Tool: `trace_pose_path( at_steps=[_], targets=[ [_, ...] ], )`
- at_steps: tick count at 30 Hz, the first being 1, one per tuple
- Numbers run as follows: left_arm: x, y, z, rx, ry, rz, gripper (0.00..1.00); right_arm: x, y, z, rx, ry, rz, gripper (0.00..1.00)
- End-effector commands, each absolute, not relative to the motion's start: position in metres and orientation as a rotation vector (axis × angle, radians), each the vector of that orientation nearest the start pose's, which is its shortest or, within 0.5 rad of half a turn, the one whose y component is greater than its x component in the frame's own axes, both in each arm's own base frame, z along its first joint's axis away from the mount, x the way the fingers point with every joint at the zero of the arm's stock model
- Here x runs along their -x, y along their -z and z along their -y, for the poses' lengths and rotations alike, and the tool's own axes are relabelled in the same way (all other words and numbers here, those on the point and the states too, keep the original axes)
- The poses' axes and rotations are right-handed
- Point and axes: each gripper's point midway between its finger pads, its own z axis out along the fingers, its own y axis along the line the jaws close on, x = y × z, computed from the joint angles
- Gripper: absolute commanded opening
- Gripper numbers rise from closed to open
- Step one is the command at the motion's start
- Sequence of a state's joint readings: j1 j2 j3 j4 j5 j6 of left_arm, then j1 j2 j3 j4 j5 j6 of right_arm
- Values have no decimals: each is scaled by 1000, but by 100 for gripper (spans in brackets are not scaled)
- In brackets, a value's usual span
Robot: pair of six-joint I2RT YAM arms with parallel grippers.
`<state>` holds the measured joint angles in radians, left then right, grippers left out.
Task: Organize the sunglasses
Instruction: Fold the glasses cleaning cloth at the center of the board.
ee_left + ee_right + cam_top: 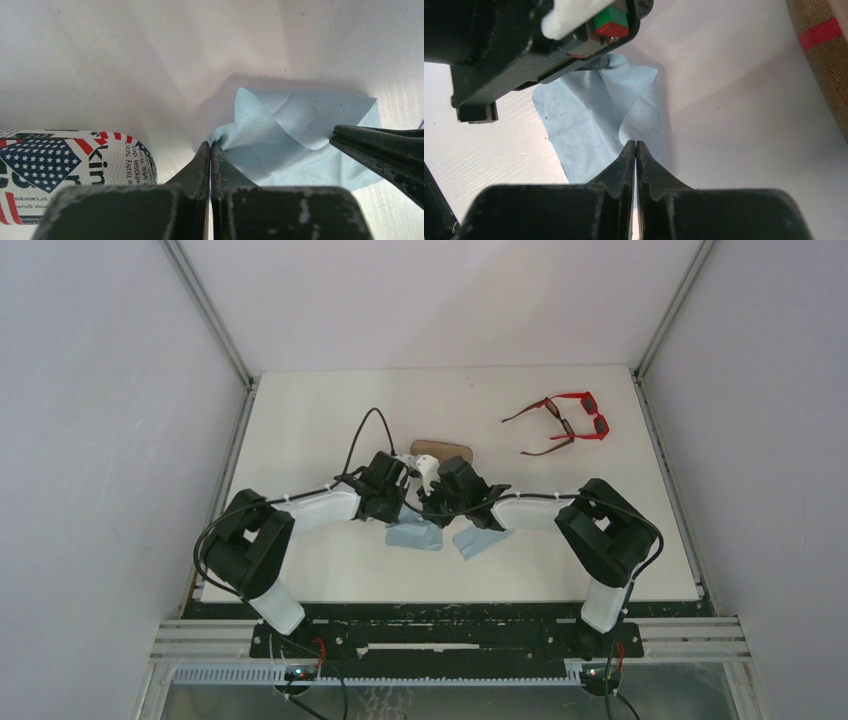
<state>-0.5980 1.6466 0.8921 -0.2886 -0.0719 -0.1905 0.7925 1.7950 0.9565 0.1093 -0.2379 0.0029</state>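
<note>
The red sunglasses [587, 413] and the slimmer dark brown sunglasses [553, 432] lie together, arms unfolded, at the far right of the table. Both grippers are far from them, meeting at mid-table. My left gripper [211, 145] is shut on a bunched corner of a light blue cloth [300, 125]. My right gripper [636, 144] is shut on the folded edge of the same cloth [584, 125]. In the left wrist view its dark fingers [385, 150] show at the cloth's right side. From above, the left gripper [410, 502] and right gripper [436, 504] nearly touch.
A flag-print case [65, 170] lies just left of my left gripper. A brown case [443, 450] with a red stripe [821, 32] sits just beyond the grippers. Light blue cloth shows in two patches [415, 535] [482, 542] under the wrists. White walls enclose the table.
</note>
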Motion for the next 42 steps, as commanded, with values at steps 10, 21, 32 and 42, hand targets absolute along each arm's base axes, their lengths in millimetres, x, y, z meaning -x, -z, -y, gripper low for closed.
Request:
trace_pose_path(
  at_steps=[10, 21, 32, 42],
  targets=[
    [-296, -49, 201, -514, 265, -2445, 0, -282, -79, -343, 999, -709, -2030, 0],
    [-280, -49, 193, -502, 250, -2437, 0, -269, -78, -336, 1044, -738, -2022, 0],
    [-274, -55, 193, -498, 251, -2398, 1, -255, -76, -336, 1100, -788, -2019, 0],
    [-302, -79, 194, -525, 164, -2300, 0, -259, -77, -332, 1061, -789, -2025, 0]
  ],
)
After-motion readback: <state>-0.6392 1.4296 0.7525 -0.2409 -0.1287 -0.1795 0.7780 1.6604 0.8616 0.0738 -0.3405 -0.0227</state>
